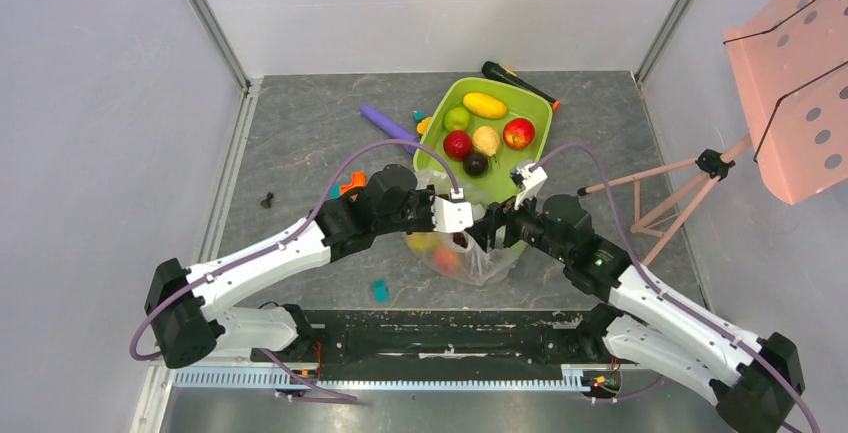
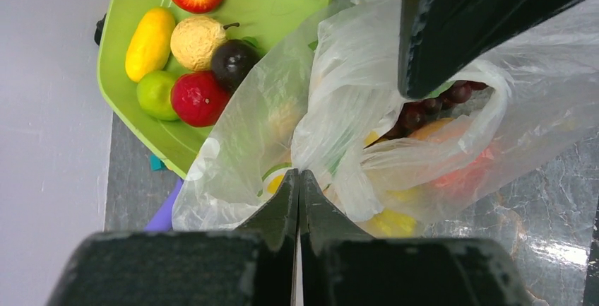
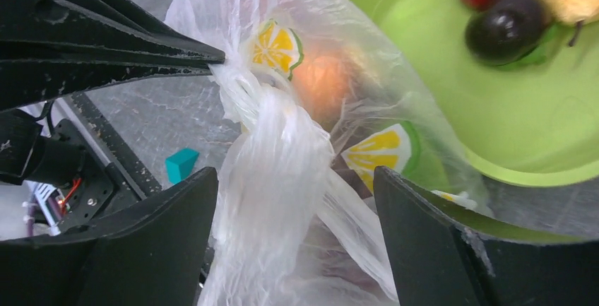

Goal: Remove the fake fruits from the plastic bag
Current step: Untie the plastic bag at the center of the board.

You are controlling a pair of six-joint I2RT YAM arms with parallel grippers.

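No legible text, label or number anywhere

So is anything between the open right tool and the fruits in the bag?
Yes. Bunched film of the plastic bag sits between the fingers of the right tool, in front of the orange fruit inside. The left tool is shut on the bag's edge beside it.

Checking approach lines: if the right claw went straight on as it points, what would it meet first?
The right claw would likely first meet the bunched plastic bag, which stands between its open jaws; depth is unclear.
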